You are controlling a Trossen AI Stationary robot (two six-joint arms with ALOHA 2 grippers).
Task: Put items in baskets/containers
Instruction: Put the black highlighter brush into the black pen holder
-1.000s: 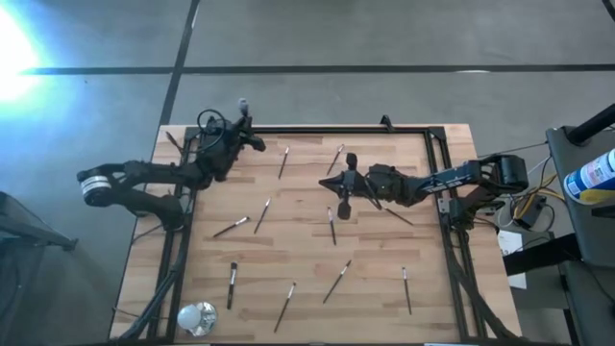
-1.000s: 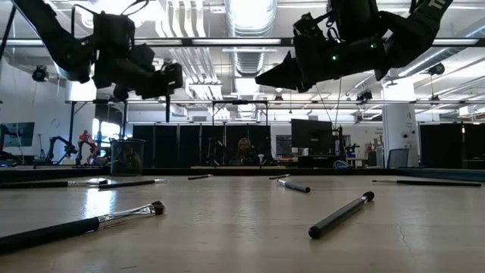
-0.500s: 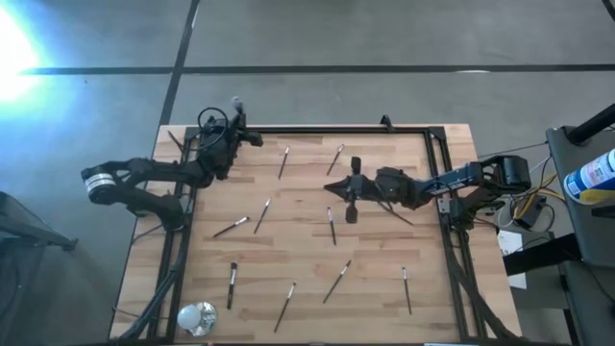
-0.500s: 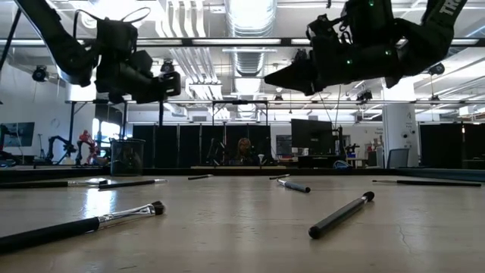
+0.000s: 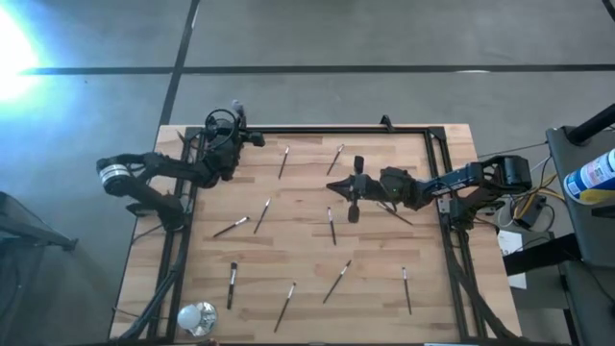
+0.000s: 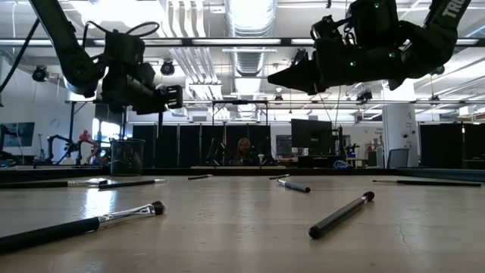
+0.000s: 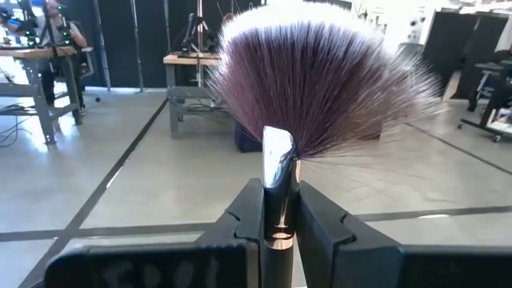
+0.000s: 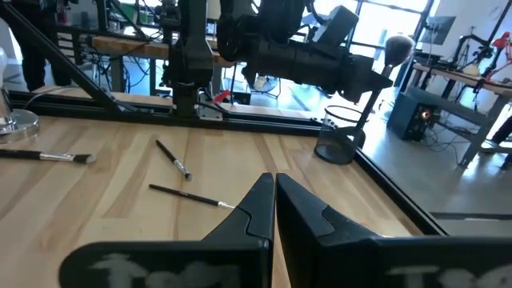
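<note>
My left gripper [image 5: 236, 128] hovers over the table's far-left corner, shut on the large fluffy brush [image 7: 320, 80]. The brush's pale-tipped head [image 5: 238, 108] reaches past the far edge. In the right wrist view its thin handle [image 8: 364, 108] slants down above the black mesh cup [image 8: 340, 144]. That cup [image 6: 126, 155] stands on the table and is hidden under the arm in the high view. My right gripper [image 5: 336, 185] is shut and empty, held high over the table's middle. Several thin brushes [image 5: 261, 215] lie flat on the wood. My left gripper pinches the fluffy brush by its silvery ferrule [image 7: 278, 160], just below the bristles, between the two fingers. The fingers come about level, pointing toward the far edge, and lie across the brush. The brush is lifted clear, steeply tilted, head up and handle down.
Loose brushes are scattered across the table, one near the right gripper [image 5: 332, 226] and others toward the near edge [image 5: 336, 281]. A shiny whitish round object [image 5: 197, 317] sits at the near-left corner. Black frame rails [image 5: 317, 130] run along the table's edges.
My left gripper has sunk a little, carrying the fluffy brush with it. My right gripper has drawn back a little toward the right edge, staying shut.
</note>
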